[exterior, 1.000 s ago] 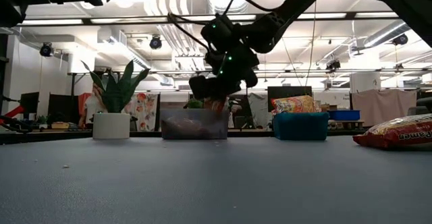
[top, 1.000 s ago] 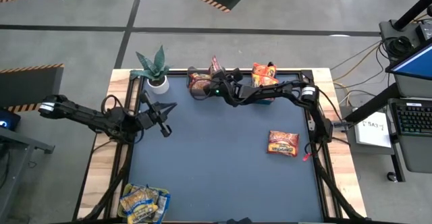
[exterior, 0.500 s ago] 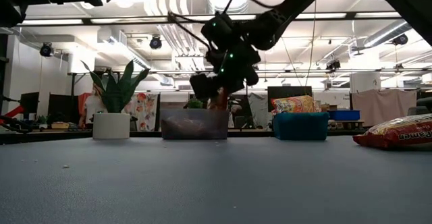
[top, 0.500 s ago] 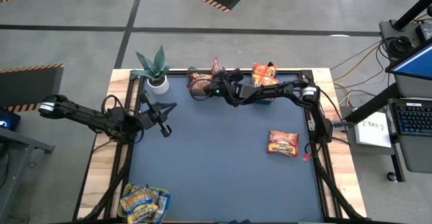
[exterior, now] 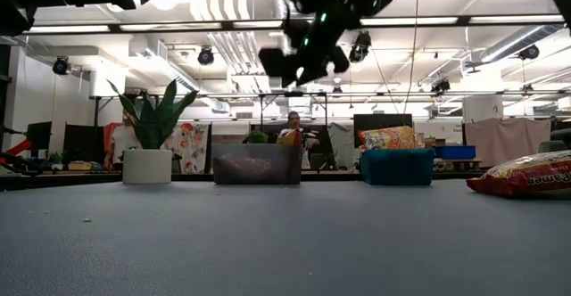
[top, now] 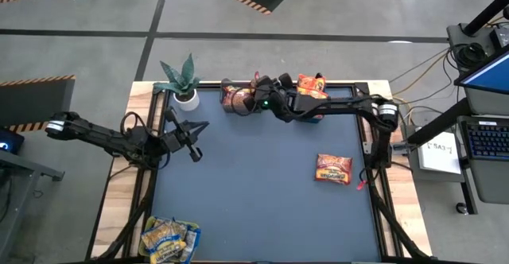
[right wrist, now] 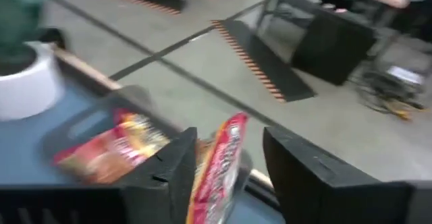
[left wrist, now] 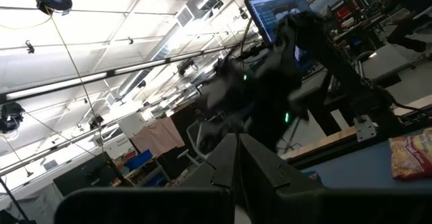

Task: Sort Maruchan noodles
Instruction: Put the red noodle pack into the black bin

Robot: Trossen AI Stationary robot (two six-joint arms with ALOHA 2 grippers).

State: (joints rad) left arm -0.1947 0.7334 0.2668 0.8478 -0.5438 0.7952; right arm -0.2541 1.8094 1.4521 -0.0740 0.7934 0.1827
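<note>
High view, left to right: the left gripper (top: 193, 139) hovers over the dark blue-grey table mat (top: 254, 208), near its left edge, with its fingers pressed shut on nothing. Below it, at the table's near left corner, sits a green plastic bin (top: 169, 241) holding yellow-and-blue flat ramen packets (top: 163, 236); how many are piled there I cannot tell. Behind this gripper stands a green spiky plant in a white round pot (top: 182, 83).

Along the far edge, the right gripper (top: 256, 103) hangs above a clear rectangular bin (top: 235, 99), its fingers spread apart and empty. In that bin, straight under it, lie two red-pink ramen packets: one flat (right wrist: 108, 150), one standing on edge (right wrist: 219, 163) between the fingers' line of sight but untouched.

Just to the right of that gripper, partly under its arm, is a teal plastic bin (exterior: 397, 166) with orange ramen packets (top: 311, 84) sticking out of the top; their count is not clear.

Well to the right and nearer the front, one red-pink ramen packet (top: 333, 168) lies loose on the mat.

Three bins in all.
</note>
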